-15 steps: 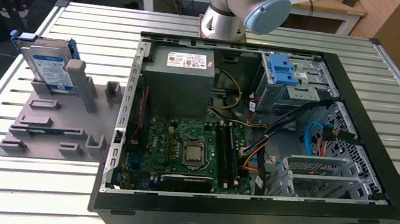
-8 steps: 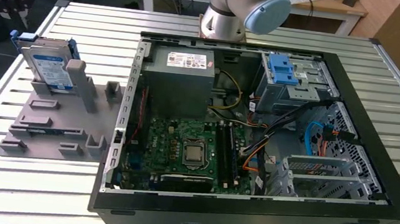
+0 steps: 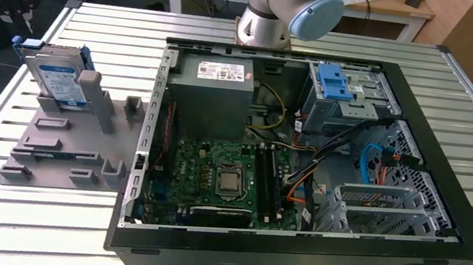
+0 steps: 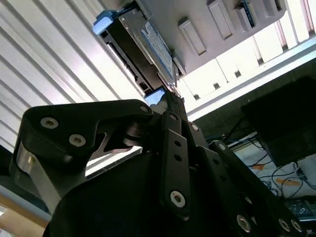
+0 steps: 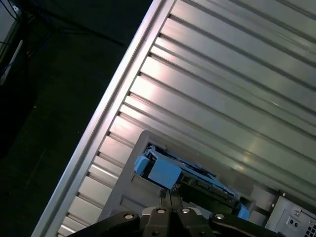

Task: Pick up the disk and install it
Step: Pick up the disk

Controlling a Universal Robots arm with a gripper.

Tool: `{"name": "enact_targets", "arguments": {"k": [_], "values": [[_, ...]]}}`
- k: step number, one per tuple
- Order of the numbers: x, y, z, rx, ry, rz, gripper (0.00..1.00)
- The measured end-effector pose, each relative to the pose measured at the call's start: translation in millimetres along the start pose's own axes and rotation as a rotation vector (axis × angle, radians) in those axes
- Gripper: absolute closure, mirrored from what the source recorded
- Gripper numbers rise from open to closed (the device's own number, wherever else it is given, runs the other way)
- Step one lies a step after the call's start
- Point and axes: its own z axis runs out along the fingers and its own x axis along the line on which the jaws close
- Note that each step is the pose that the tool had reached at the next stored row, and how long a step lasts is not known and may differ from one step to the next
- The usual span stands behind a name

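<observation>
The disk (image 3: 59, 81), silver with blue carrier, leans on edge in the grey stand (image 3: 50, 146).

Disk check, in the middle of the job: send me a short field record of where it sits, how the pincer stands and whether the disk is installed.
disk: standing on edge in the grey holder
holder: on the slatted table, at the exterior view's left of the open computer case
pincer: shut, empty, pointed at the disk's blue-framed end
contact: cannot tell
installed: no, the disk is outside the case
</observation>
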Motion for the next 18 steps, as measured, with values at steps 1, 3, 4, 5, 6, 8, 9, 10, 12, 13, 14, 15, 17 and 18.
{"name": "enact_targets", "arguments": {"k": [1,3,4,5,6,8,9,10,12,13,14,15,17,18], "values": [[0.0,0.0,0.0,-0.0001,0.0008,-0.017,0.89],[0.0,0.0,0.1,-0.0004,0.0023,-0.053,0.89],[0.0,0.0,0.2,-0.0006,0.003,-0.07,0.89],[0.0,0.0,0.3,-0.0007,0.0037,-0.088,0.89],[0.0,0.0,0.3,-0.0009,0.0046,-0.106,0.89],[0.0,0.0,0.4,-0.0011,0.006,-0.142,0.89],[0.0,0.0,0.5,-0.0013,0.0067,-0.159,0.89],[0.0,0.0,0.5,-0.0015,0.0075,-0.176,0.89],[0.0,0.0,0.7,-0.0018,0.0089,-0.208,0.89],[0.0,0.0,0.7,-0.0019,0.0095,-0.224,0.89],[0.0,0.0,0.8,-0.0021,0.0102,-0.242,0.89],[0.0,-0.1,0.8,-0.0022,0.011,-0.26,0.89],[0.0,-0.1,1.0,-0.0025,0.0125,-0.296,0.89],[0.0,-0.1,1.0,-0.0027,0.0133,-0.314,0.89]]}}
